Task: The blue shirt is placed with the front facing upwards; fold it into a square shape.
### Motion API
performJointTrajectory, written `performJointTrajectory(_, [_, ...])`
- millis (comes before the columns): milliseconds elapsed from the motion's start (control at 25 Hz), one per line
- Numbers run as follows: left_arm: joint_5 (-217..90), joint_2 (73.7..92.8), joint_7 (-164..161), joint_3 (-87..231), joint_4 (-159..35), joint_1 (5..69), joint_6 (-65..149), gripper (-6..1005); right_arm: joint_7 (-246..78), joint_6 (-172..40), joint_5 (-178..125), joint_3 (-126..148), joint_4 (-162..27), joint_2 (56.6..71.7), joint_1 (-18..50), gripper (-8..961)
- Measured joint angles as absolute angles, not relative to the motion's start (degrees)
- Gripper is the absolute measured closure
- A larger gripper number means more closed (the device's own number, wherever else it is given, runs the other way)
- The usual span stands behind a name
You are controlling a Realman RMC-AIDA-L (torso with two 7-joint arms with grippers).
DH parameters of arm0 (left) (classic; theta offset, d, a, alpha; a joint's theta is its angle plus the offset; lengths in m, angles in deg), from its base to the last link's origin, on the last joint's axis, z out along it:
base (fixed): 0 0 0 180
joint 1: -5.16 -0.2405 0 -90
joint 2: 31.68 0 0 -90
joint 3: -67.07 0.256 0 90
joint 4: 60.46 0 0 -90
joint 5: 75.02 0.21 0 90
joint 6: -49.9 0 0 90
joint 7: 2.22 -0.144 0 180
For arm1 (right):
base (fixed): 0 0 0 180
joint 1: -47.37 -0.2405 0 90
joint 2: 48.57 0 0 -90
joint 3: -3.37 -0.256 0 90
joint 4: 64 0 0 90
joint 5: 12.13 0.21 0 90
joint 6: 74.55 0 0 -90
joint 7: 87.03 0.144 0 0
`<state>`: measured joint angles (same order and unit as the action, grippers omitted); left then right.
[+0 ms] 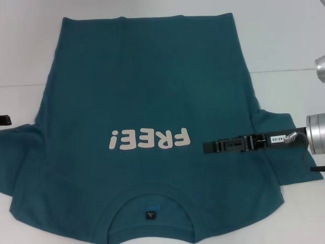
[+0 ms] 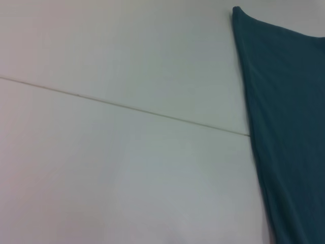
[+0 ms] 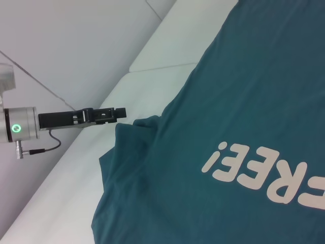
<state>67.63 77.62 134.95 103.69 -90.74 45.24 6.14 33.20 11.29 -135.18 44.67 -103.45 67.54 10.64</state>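
Blue shirt (image 1: 152, 96): lies spread flat on the white desk (image 1: 284, 46), front up, with the cream "FREE!" print (image 1: 149, 139) facing the head camera upside down; the neck opening with its small dark neck label (image 1: 151, 215) is at the robot's side, and the hem is at the far side.

Right pincer (image 1: 210, 146): reaches in from the right, low over the shirt's body just to the right of the print's "F"; the right sleeve (image 1: 277, 132) lies under and behind its black body. Its fingers are seen edge-on in the head view, and I cannot tell whether they are spread or pressed together, but no cloth is pinched.

Left pincer (image 3: 119, 113): well out to the left of the shirt's body, its black tip at the edge of the left sleeve (image 3: 129, 152), which bunches up just below it in the right wrist view. Only a dark sliver of it shows at the head view's left border. Whether it is spread, I cannot tell, but it is not pinching the sleeve.

Left wrist view: bare desk crossed by a thin seam (image 2: 127, 109), with one straight edge of the shirt running alongside.

Sleeves: both lie out to the sides, unfolded.
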Motion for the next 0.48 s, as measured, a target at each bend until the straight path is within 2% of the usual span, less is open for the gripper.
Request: performJointTrajectory(480, [68.95, 77.61, 135.53, 105.28, -88.5, 45.47, 8.61, 124, 33.2, 11.3, -135.18, 44.67, -103.37, 67.52, 10.81, 37])
